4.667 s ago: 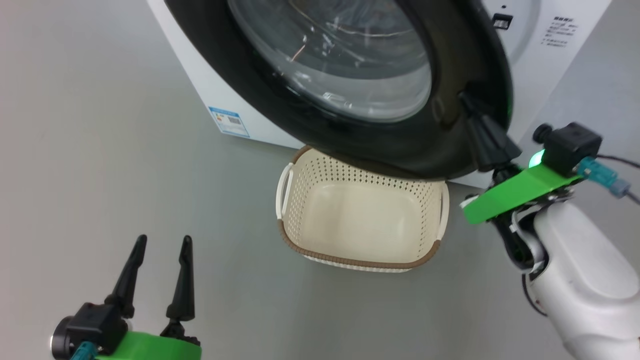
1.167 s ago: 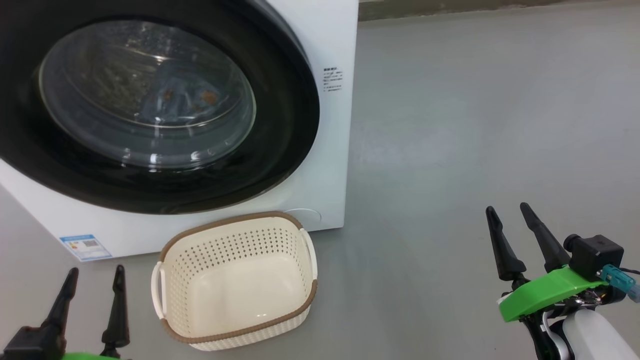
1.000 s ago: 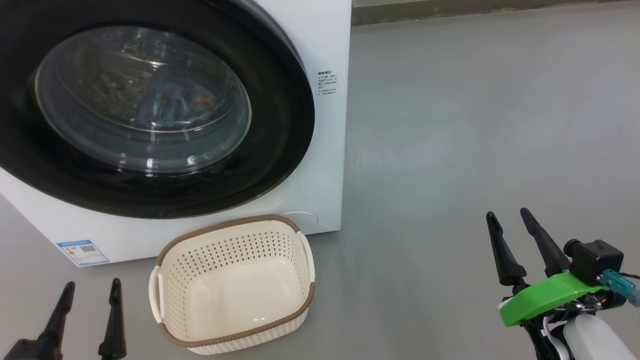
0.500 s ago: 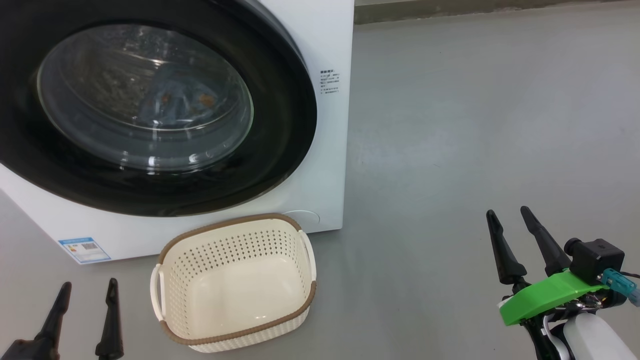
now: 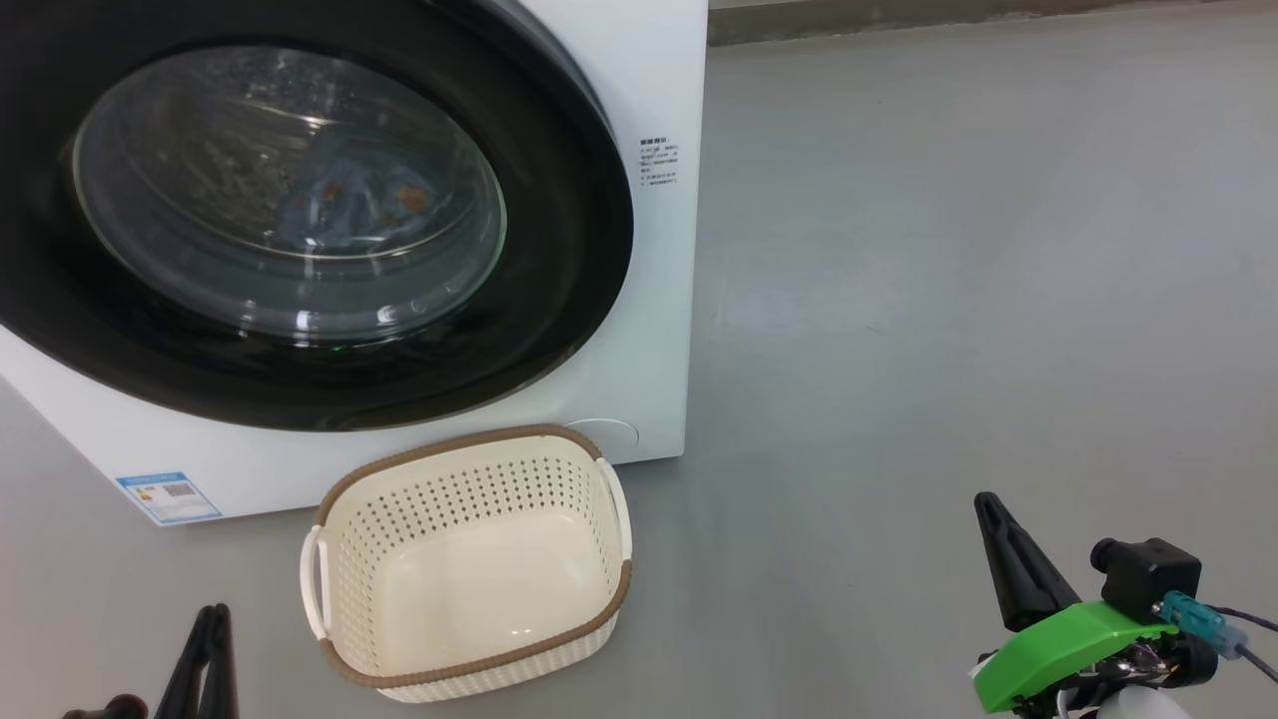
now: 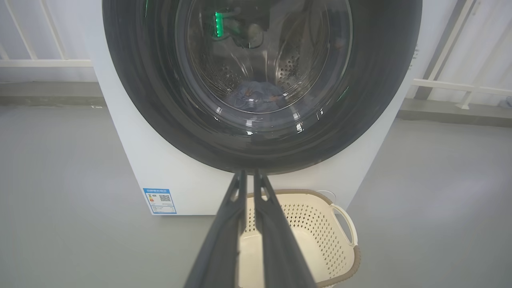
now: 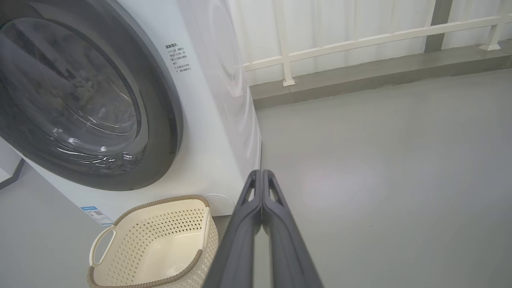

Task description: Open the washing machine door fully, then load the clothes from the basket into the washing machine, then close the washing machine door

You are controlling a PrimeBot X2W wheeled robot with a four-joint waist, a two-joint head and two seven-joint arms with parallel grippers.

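The washing machine [image 5: 654, 330] is a white box whose round black washing machine door [image 5: 559, 300] sits flush against its front. Through the glass I see the clothes [image 5: 344, 205], blue with orange specks, lying in the drum; the left wrist view shows the clothes [image 6: 256, 96] too. The basket [image 5: 469, 559] stands on the floor below the door with nothing in it. My left gripper [image 5: 212, 611] is shut at the lower left, left of the basket. At the lower right my right gripper [image 5: 986, 501] is shut, well away from the machine. Neither holds anything.
A blue label [image 5: 168, 496] sits at the machine's lower left corner. Grey floor [image 5: 949, 300] stretches to the right of the machine. A raised kerb [image 7: 360, 76] with a white railing [image 7: 340, 44] runs behind it.
Both grippers have shut, their fingers now pressed together. Both have dropped lower in the head view. Door, basket and machine stay as they were.
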